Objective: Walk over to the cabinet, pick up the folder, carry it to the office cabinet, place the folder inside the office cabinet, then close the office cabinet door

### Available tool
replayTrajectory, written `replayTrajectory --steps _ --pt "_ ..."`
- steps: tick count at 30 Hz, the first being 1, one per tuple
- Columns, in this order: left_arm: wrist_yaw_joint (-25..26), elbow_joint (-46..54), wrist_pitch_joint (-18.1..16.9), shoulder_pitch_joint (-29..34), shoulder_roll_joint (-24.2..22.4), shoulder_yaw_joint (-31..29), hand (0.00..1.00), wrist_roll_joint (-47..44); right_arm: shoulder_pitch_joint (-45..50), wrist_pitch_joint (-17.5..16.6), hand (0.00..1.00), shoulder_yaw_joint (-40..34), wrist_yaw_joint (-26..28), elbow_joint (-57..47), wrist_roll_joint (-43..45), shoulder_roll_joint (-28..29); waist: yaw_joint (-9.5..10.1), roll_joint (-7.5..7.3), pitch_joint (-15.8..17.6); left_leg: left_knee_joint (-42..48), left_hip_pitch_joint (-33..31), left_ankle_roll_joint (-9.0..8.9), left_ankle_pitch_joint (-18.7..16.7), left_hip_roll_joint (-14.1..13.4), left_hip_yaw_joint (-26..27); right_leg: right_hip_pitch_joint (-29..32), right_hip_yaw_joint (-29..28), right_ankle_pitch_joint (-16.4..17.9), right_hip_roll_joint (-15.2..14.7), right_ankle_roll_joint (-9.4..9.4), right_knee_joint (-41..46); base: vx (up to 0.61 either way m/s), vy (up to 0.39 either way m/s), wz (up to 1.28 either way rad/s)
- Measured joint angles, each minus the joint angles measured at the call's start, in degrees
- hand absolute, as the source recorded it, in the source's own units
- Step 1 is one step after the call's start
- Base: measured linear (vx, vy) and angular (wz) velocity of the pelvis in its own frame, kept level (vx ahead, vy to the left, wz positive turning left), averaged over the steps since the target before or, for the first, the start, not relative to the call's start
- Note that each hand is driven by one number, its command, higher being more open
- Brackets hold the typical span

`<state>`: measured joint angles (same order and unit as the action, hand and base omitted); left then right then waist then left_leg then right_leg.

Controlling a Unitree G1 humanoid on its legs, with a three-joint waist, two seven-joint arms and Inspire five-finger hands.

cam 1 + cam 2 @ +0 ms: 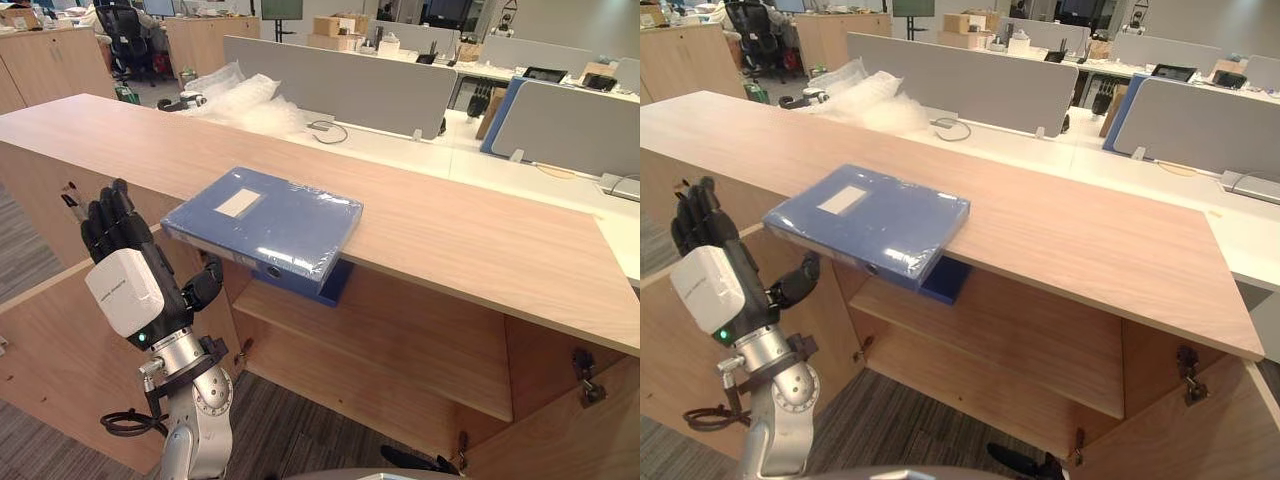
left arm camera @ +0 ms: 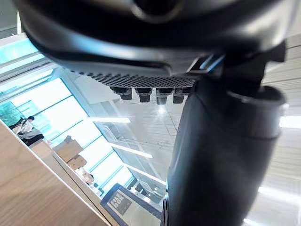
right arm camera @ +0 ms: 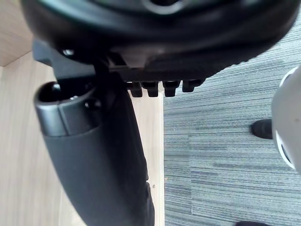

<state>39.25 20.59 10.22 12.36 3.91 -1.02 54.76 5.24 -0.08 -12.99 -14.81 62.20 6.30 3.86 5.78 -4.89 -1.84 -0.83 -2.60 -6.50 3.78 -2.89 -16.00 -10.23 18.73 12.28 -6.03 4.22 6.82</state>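
The left robot hand (image 1: 122,285), fingers straight and empty, is raised near the front edge of a plastic-wrapped blue folder (image 1: 265,220) lying flat on the wooden cabinet (image 1: 450,230), one corner overhanging an open shelf (image 1: 400,340), while the right robot hand (image 3: 155,28) hangs relaxed, empty, above grey carpet (image 3: 225,155).

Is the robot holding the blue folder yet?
No, the blue folder lies flat on the wooden cabinet top, while the left hand is raised beside it with straight fingers, gripping nothing.
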Motion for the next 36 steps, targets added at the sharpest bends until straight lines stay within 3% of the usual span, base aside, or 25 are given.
replayTrajectory --steps 16,25,31,35,36 --pt "-5.1 -5.8 -0.5 0.1 3.2 0.1 1.0 2.3 -0.1 -0.1 1.0 -1.6 1.0 1.7 -0.1 -2.0 -1.29 1.45 0.2 -2.0 2.0 -0.11 0.4 -1.0 2.4 0.3 -2.4 -0.2 0.2 -0.14 0.0 0.0 -0.009 -0.08" --pt "-6.4 -5.8 -2.1 -1.7 9.9 0.6 1.0 6.5 0.5 -0.1 1.0 -1.6 2.2 2.4 0.0 -3.5 -2.22 2.25 0.3 -2.2 2.2 -0.1 0.4 -1.1 3.4 1.1 -3.6 -0.2 0.2 -0.22 0.4 -0.01 -0.008 -0.06" --pt "-6.8 -6.1 -2.8 -2.5 11.9 0.6 1.0 6.7 0.6 -0.2 1.0 -2.0 2.7 2.5 0.0 -3.8 -2.84 2.83 0.0 -2.6 2.9 -0.05 0.4 -1.3 4.4 1.2 -4.7 -0.3 0.2 -0.33 0.5 -0.01 -0.008 -0.1" --pt "-7.5 -13.0 -4.2 -5.0 15.4 2.4 1.0 7.7 0.6 -0.2 1.0 -2.1 3.0 2.5 0.0 -4.1 -2.98 3.16 0.1 -4.1 4.2 0.29 1.2 -1.5 4.8 0.9 -5.1 -0.4 0.2 -0.37 0.5 -0.01 -0.012 -0.06" --pt "-8.5 -15.3 -5.1 -5.3 16.3 2.9 0.0 8.6 0.6 -0.2 1.0 -2.1 3.1 2.3 0.0 -4.1 -3.16 3.13 0.2 -4.1 4.3 0.31 1.2 -1.5 4.9 1.0 -5.2 -0.5 0.2 -0.36 0.5 -0.02 -0.01 -0.04"
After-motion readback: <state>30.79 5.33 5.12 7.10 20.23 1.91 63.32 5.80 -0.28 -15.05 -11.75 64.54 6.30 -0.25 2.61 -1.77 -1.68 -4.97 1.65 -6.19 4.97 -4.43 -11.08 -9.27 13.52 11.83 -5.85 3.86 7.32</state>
